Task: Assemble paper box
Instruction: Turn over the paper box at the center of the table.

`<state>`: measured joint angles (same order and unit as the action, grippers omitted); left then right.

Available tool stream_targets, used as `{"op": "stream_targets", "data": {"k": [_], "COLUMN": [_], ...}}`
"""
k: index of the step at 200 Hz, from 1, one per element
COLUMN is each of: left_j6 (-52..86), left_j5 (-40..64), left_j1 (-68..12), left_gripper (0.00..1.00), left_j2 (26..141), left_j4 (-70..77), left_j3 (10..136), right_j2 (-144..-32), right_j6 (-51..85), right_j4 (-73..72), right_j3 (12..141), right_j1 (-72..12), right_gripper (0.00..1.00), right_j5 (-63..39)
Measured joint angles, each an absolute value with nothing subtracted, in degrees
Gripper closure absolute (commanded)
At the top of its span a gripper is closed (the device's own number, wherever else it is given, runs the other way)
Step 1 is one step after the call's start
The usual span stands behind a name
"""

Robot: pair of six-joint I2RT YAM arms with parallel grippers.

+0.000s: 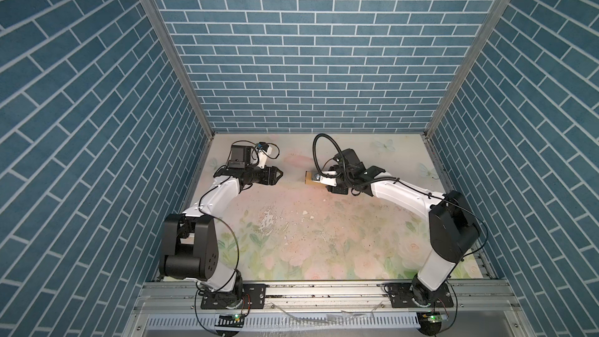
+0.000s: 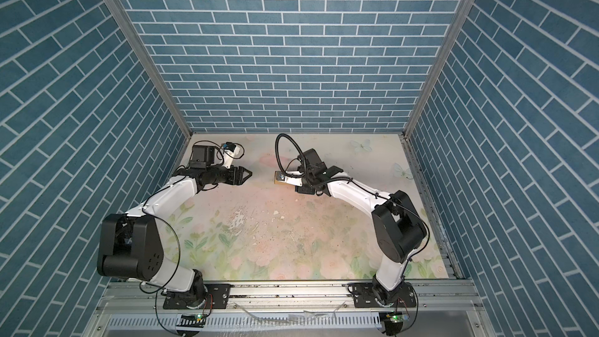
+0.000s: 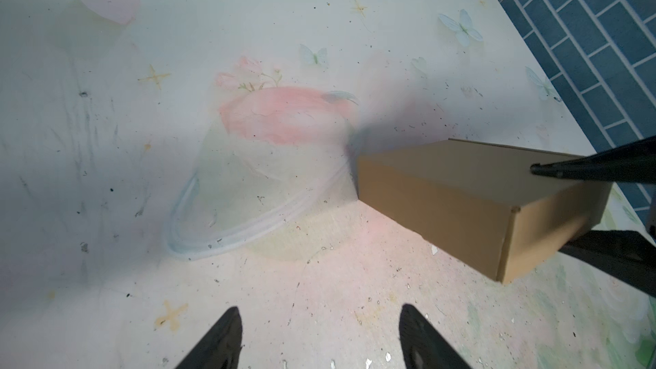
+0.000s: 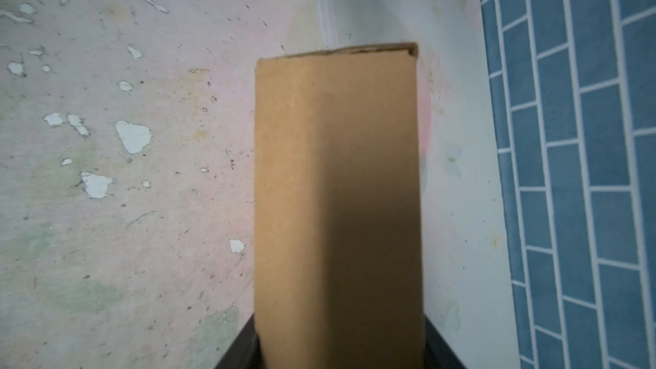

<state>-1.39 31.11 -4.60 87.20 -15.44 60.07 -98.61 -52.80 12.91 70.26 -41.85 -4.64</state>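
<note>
The counter (image 1: 291,241) is a worn sheet printed with pale roses and butterflies, chipped white in spots. Toward its far side is the paper box (image 3: 461,186), a closed, shallow block of plain tan cardboard. It is clamped at one end by the right gripper (image 4: 340,356), with one dark finger on top and one beneath. In both top views the wrist hides most of the box. The left gripper (image 3: 319,342) gapes wide and empty, apart from the box and pointing toward it.
</note>
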Motion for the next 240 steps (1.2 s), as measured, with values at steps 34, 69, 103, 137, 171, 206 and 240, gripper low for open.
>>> {"op": "stream_targets", "data": {"k": [34, 69, 103, 137, 171, 206, 240], "left_j6": [-1.54, -1.87, -2.17, -2.42, -2.63, -3.36, -3.49], "left_j5": [31.03, 30.87, 30.70, 30.61, 30.39, 29.80, 29.76], "left_j1": [-4.25, -4.14, -4.01, -3.99, -3.86, -3.07, -1.87], "left_gripper": [0.28, 0.28, 0.28, 0.26, 0.26, 0.25, 0.26], "left_j2": [87.20, 87.20, 87.20, 87.20, 87.20, 87.13, 86.19], "left_j4": [-15.51, -15.53, -14.94, -14.90, -14.68, -14.61, -14.35], "left_j3": [60.05, 60.05, 59.51, 59.40, 59.31, 59.11, 58.72], "right_j2": [-96.40, -96.12, -96.09, -96.44, -99.33, -103.24, -104.25], "right_j6": [-57.87, -58.96, -58.74, -57.91, -55.22, -53.17, -52.38], "right_j4": [7.35, 11.09, 12.84, 14.81, 14.31, 12.36, 10.83], "right_j3": [63.96, 61.12, 61.21, 61.98, 64.14, 67.24, 67.90], "right_j1": [-43.00, -44.07, -45.19, -45.39, -46.19, -46.98, -47.09], "right_gripper": [0.27, 0.21, 0.20, 0.20, 0.21, 0.21, 0.21], "right_j5": [-5.32, -5.15, -5.45, -6.59, -6.87, -5.23, -3.97]}}
